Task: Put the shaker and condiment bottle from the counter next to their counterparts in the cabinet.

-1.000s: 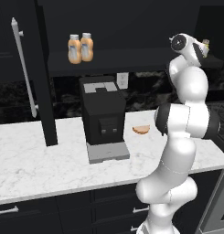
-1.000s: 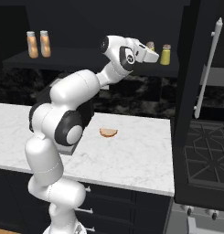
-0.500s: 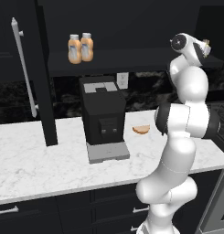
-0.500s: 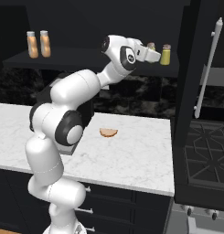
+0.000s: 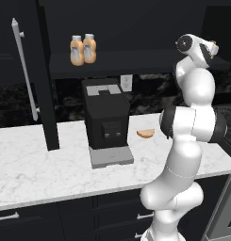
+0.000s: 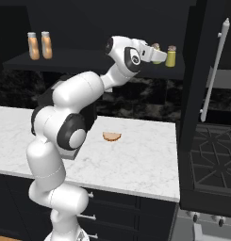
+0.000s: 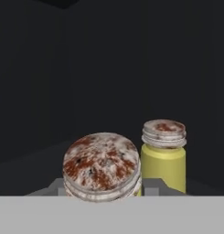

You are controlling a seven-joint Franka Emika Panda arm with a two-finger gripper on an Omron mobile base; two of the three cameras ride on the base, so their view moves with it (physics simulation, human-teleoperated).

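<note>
One white arm reaches high, elbow bent, to the dark cabinet shelf (image 6: 88, 60). Its gripper (image 6: 156, 53) grasps a yellow-green shaker (image 7: 102, 167) beside its twin (image 6: 171, 56).

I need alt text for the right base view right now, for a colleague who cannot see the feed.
The white arm reaches up to the dark cabinet shelf, its hand closed on a yellow-green shaker right beside a matching shaker standing there. Two orange condiment bottles stand at the shelf's far left, and a slice of bread lies on the white marble counter below.
</note>
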